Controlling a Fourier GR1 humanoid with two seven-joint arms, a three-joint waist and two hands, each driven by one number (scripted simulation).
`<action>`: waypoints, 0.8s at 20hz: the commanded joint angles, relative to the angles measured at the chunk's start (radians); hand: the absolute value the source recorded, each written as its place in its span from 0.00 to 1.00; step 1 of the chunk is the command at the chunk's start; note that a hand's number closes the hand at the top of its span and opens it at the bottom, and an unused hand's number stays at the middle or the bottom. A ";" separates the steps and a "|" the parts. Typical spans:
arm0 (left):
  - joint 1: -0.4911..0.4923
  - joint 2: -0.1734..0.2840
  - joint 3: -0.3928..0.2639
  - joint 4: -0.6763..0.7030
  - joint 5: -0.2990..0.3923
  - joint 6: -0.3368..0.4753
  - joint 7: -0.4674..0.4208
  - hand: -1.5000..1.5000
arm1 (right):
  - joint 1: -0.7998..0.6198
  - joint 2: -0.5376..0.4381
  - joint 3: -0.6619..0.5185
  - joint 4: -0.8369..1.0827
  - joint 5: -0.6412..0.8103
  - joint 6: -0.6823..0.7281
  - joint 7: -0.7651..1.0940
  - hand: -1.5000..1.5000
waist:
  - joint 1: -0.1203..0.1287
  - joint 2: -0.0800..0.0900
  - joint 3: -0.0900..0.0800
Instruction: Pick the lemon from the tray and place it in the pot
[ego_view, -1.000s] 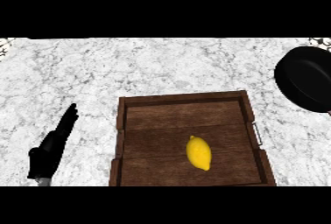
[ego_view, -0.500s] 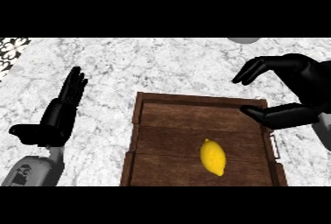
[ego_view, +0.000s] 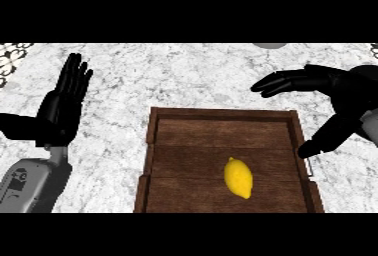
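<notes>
1. Lying in the wooden tray (ego_view: 221, 114), lower middle: lemon (ego_view: 238, 177).
2. White marbled worktop (ego_view: 184, 75) carries the tray.
3. Right robot hand (ego_view: 345, 92) spread wide above the tray's right edge, holding nothing.
4. Left robot hand (ego_view: 60, 107) resting at left, fingers straight.

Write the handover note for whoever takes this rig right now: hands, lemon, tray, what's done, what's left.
Left hand: open, fingers straight up, resting at the view's left over the counter, holding nothing.
Right hand: open, empty, at the tray's right rim, thumb reaching down toward its handle.
Lemon: lying in the wooden tray, right of its middle, untouched.
Pot: not clearly in view.
Done: nothing grasped yet.
Left: grasp the lemon, lift it, place it in the pot.
</notes>
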 joint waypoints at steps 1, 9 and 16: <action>-0.014 -0.002 0.020 0.004 0.005 0.012 0.018 0.50 | -0.088 -0.063 0.049 0.093 0.155 0.123 -0.192 0.00 | -0.011 -0.007 -0.001; 0.025 -0.007 0.038 0.052 -0.013 -0.012 -0.038 0.50 | -0.150 -0.015 0.247 -0.001 0.353 0.047 -0.122 0.00 | -0.046 -0.019 -0.003; 0.004 -0.017 0.048 -0.020 -0.024 0.026 0.053 0.50 | -0.137 0.028 0.309 -0.055 0.421 0.069 -0.004 0.00 | -0.061 -0.024 -0.003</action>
